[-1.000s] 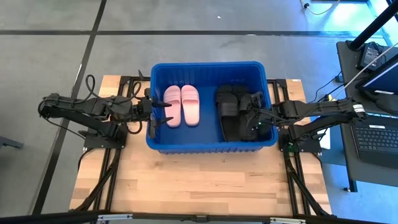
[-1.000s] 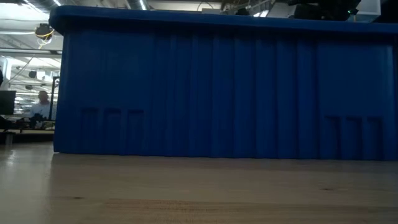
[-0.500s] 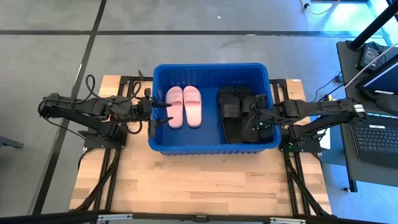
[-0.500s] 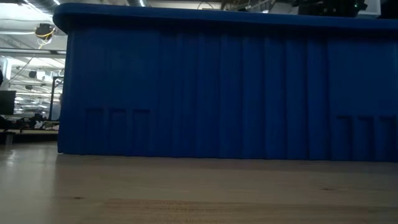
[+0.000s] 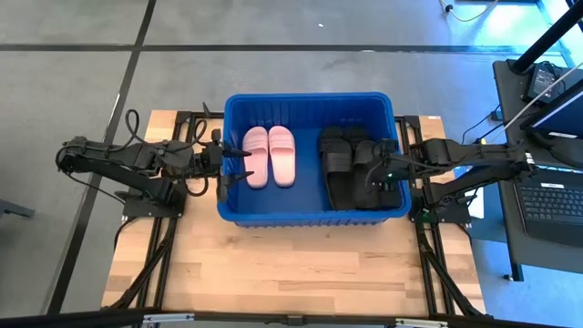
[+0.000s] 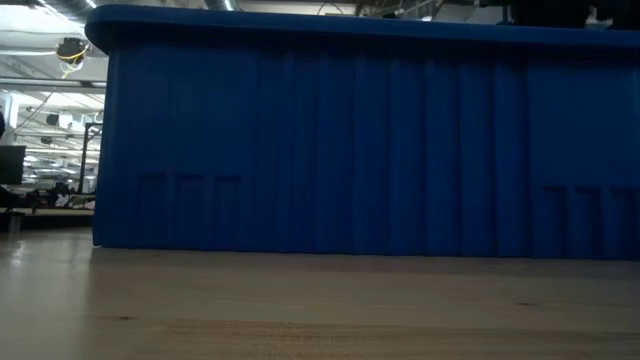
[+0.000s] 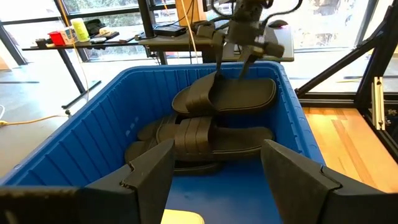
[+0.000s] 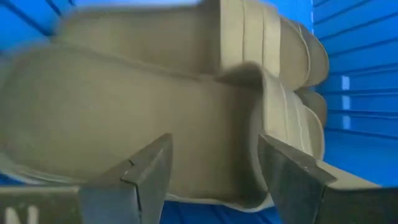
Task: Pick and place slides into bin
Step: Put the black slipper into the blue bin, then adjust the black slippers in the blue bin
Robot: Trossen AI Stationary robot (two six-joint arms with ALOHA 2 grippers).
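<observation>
- Sitting on the wooden table [image 5: 273,264], the blue bin [image 5: 305,211] lies between the two arms; low view shows only its ribbed near wall [image 6: 350,150] filling the frame.
- Left gripper [image 5: 235,165] is at the bin's left wall, fingertips just over the rim, fingers spread with nothing between them; its wrist view shows both fingers [image 7: 149,174] apart above the rim.
- Pink slides [image 5: 270,155] lie side by side on the bin floor, just ahead of the left gripper's tips, not touched by it.
- Right gripper [image 5: 381,169] reaches over the bin's right wall, above the black slides [image 5: 351,167].
- Black slides are piled in the bin's right half: two lie flat towards the middle, others stacked nearer the right gripper, overlapping.
- From the left wrist view, one black slide [image 7: 239,93] sits tilted on top of the pile, directly under the right gripper [image 7: 233,53]; whether the fingers touch it I cannot tell.
- Right wrist view: fingers [image 8: 146,171] stand apart, a slide's sole and ribbed strap [image 8: 186,106] filling the frame close beyond them, blue wall to one side.
- All slides visible are inside the bin.
</observation>
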